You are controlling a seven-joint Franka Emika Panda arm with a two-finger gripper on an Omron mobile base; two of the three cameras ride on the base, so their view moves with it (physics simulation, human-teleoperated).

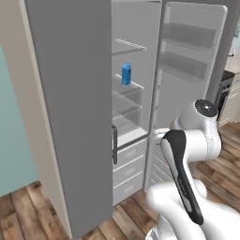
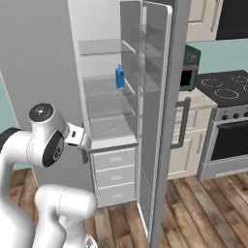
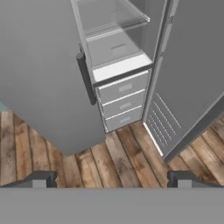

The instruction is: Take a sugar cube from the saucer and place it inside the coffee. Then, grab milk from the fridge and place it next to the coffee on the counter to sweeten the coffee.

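The fridge (image 1: 70, 117) stands with its right door (image 1: 187, 61) swung open and its left door closed. The blue milk (image 1: 126, 74) carton stands upright on a clear middle shelf, near the shelf's right side (image 2: 119, 77). My gripper (image 3: 113, 179) is open and holds nothing; its fingertips (image 3: 43, 179) are spread wide. It hangs in front of the fridge, below the milk's shelf and well short of it, facing the lower shelves and drawers. The hand (image 2: 77, 135) shows just left of the open compartment. The coffee, saucer and sugar cube are out of view.
The open fridge door (image 2: 155, 121) stands edge-on to the right of my hand. Grey drawers (image 3: 122, 103) fill the fridge's bottom. A dark vertical handle (image 3: 86, 78) is on the closed door. A stove (image 2: 223, 87) and a short counter (image 2: 201, 99) lie beyond the door. Wood floor (image 3: 127, 162) below.
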